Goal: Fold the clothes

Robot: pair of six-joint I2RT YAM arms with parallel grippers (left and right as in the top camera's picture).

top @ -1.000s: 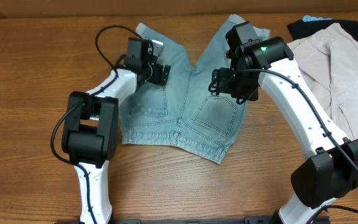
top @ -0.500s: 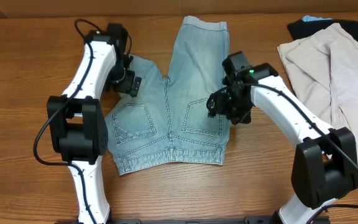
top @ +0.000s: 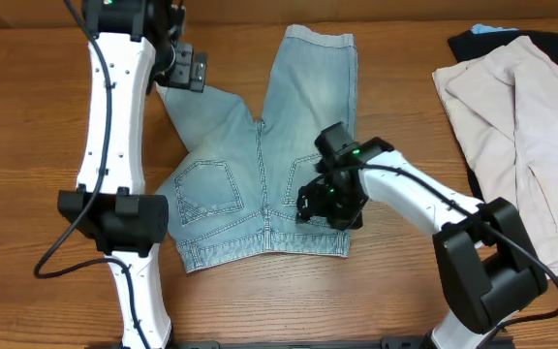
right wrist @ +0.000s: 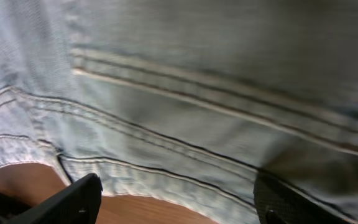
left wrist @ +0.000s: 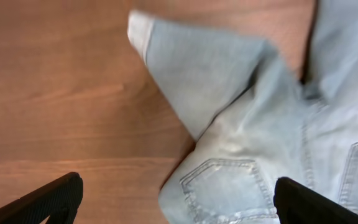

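Shorts [top: 289, 116] lie waistband [top: 260, 247] near, legs away. Right gripper [top: 324, 206], spread, seemingly sits over the waistband; left gripper [top: 187, 70], spread too, beside the splayed leg [top: 200, 111].

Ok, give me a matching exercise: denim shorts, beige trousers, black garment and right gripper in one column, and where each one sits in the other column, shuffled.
1 denim shorts
2 beige trousers
3 black garment
4 right gripper

A on top of a darker garment, far right
B low over the shorts near the waistband, open
C spread in the middle, back pockets up
D mostly covered, only its edges showing

Pairs: 1-C, 2-A, 3-D, 4-B
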